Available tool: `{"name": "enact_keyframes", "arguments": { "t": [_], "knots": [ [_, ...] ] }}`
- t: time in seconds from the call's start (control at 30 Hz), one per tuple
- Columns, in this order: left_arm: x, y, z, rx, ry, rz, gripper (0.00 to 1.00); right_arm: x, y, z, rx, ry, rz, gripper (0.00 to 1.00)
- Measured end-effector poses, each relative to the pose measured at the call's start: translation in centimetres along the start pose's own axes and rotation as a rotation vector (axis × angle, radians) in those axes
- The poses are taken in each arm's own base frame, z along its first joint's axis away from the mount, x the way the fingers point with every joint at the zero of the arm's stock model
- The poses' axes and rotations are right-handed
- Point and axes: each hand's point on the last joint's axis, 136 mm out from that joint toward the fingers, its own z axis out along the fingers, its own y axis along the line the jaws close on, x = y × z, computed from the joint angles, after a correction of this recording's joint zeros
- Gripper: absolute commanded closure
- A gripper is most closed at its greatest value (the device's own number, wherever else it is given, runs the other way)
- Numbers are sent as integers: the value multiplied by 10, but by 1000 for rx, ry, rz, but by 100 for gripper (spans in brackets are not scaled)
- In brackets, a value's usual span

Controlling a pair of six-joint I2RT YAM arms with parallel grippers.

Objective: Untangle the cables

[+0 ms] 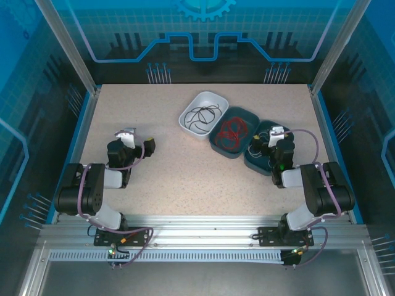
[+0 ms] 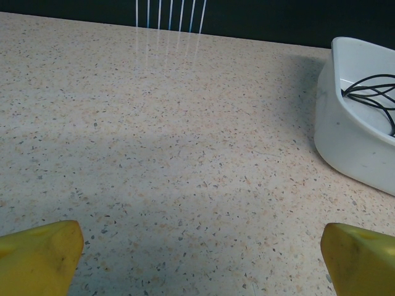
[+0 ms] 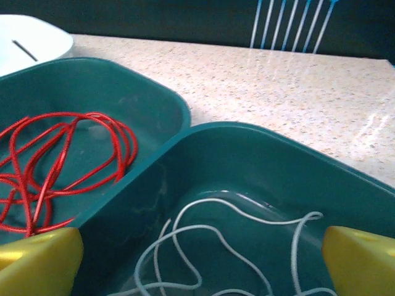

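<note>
— Cables (image 1: 231, 131) first: where did they lie?

— Each colour lay in its own bin. The white cables (image 3: 265, 219) lay in loose loops on the floor of a teal bin (image 3: 259, 160), directly below and ahead of my right gripper (image 3: 197, 259), between its yellow fingertips (image 3: 361, 259). The red cables (image 3: 40, 197) were bundled in a second teal bin (image 3: 142, 111) ahead and to the left of that gripper, just beside the first, with the two rims meeting. The black cables (image 2: 370, 91) lay curled in a white bin (image 2: 352, 142), ahead and to the right of my left gripper (image 2: 197, 259).

— And the jaws?

— Both grippers stood spread wide and held nothing. The left one hung over bare speckled tabletop (image 2: 185, 154), its own fingertips (image 2: 40, 256) far apart and well clear of the white bin. The right one hung low over the white cables. Its fingertips did not touch them.

— How did the bins sit between your arms?

— From overhead they made one slanting row. The white bin lay farthest out, ahead of both grippers and between them. The red one came next, and the bin of white cables was nearest, under my right gripper.
</note>
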Motion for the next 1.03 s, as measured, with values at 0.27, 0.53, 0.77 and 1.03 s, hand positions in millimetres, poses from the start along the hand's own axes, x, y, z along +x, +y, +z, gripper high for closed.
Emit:
{"name": "enact_keyframes", "arguments": {
  "t": [0.27,0.53,0.77,1.03],
  "knots": [
    [0,0,0,0,0,0,1,4,8,0,-49,18,-11,0],
    [0,0,0,0,0,0,1,4,8,0,-49,19,-10,0],
    [0,0,0,0,0,0,1,6,8,0,-50,25,-10,0],
    [0,0,0,0,0,0,1,6,8,0,-50,25,-10,0]
  ]
}}
